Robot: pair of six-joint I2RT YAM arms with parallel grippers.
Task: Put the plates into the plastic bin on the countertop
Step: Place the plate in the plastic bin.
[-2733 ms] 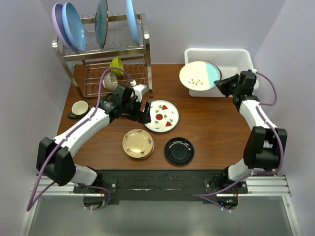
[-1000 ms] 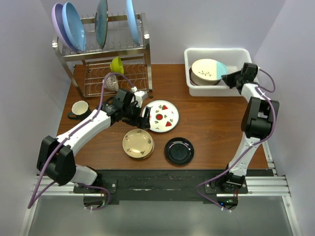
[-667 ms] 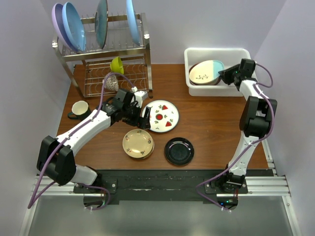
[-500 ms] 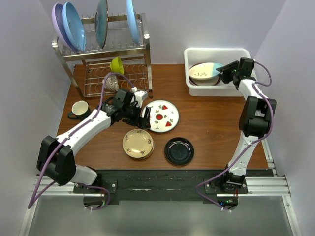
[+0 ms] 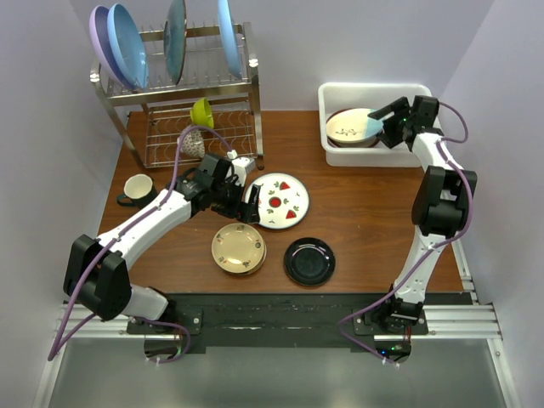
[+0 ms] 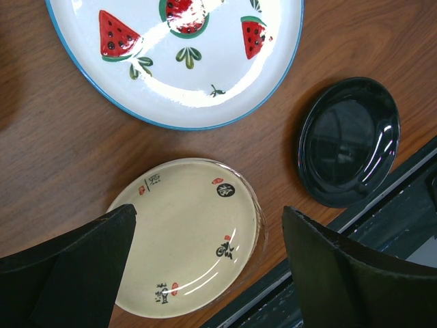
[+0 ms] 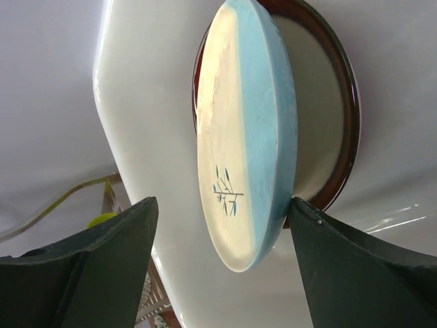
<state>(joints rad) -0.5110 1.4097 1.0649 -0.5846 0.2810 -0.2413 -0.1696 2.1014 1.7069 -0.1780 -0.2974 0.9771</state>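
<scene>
The cream-and-teal plate (image 5: 354, 126) (image 7: 246, 137) lies in the white plastic bin (image 5: 374, 87) (image 7: 150, 102) on top of a maroon-rimmed plate (image 7: 341, 123). My right gripper (image 5: 387, 123) (image 7: 224, 205) is open at the bin's right side. Its fingers straddle that plate's near rim, and one fingertip (image 7: 300, 212) sits right beside the rim. On the countertop (image 5: 374, 212) lie a white plate with red watermelon slices (image 5: 279, 201) (image 6: 177, 55), a gold-tan plate (image 5: 238, 248) (image 6: 188, 236) and a black plate (image 5: 309, 260) (image 6: 348, 140). My left gripper (image 5: 248, 200) (image 6: 208, 215) is open at the white plate's left edge.
A steel wire rack (image 5: 174, 93) at the back left holds large blue and lilac plates (image 5: 119, 42), with a lime-green bowl (image 5: 202, 110) on its lower tier. A dark mug with a pale inside (image 5: 136, 187) sits at the left edge. Walls close in behind and on both sides.
My right gripper lowered the cream-and-teal plate into the bin and opened, letting it settle on the maroon-rimmed plate. The left arm has stayed still.
</scene>
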